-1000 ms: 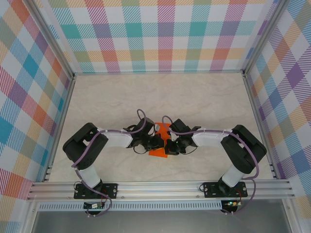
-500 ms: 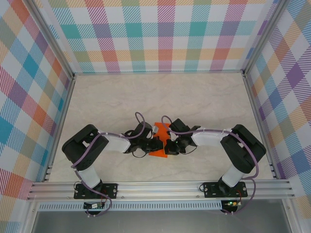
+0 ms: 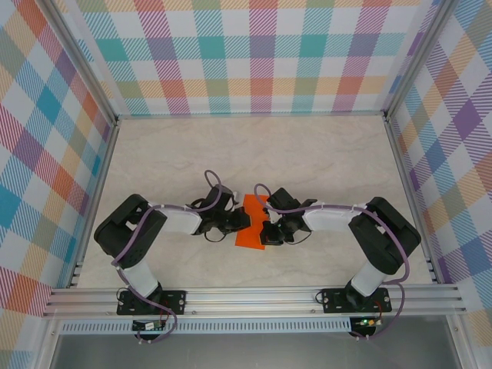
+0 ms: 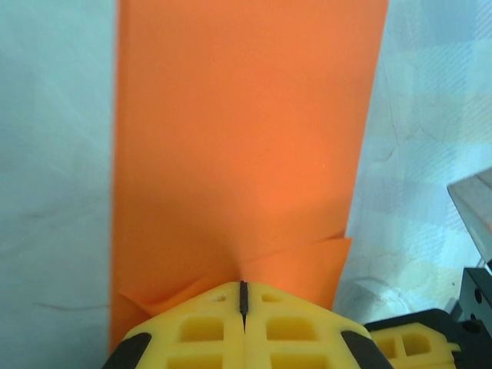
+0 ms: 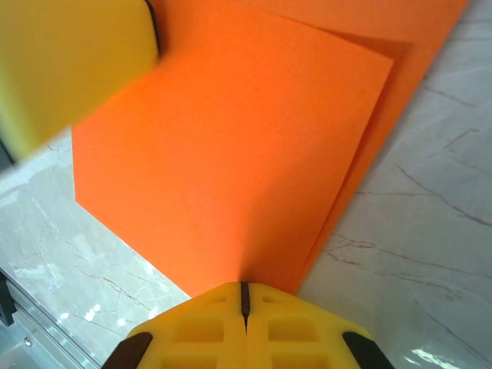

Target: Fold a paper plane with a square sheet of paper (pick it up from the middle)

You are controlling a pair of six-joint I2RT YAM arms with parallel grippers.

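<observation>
Bench status, top view: pale marbled surface, plaid walls on three sides, both arms bent inward and meeting near the middle, slightly toward the near edge.

Left claw: jaws fully closed, at the left edge of the orange sheet. In the wrist view, the left claw has its yellow pads pressed together with the sheet pinched in the seam. The paper puckers into small creases right at the tips and runs away from them as a long flat strip over the bench.

The sheet sits between the two claws, low over the bench, and is already doubled. In the right wrist view, the sheet shows an upper layer with a lower layer sticking out past its edge.

Right claw: jaws also fully closed, on the sheet's right edge. In its wrist view, the right claw has the paper's edge running into the closed tips. A yellow finger of the left claw shows blurred at top left, touching the sheet.
</observation>
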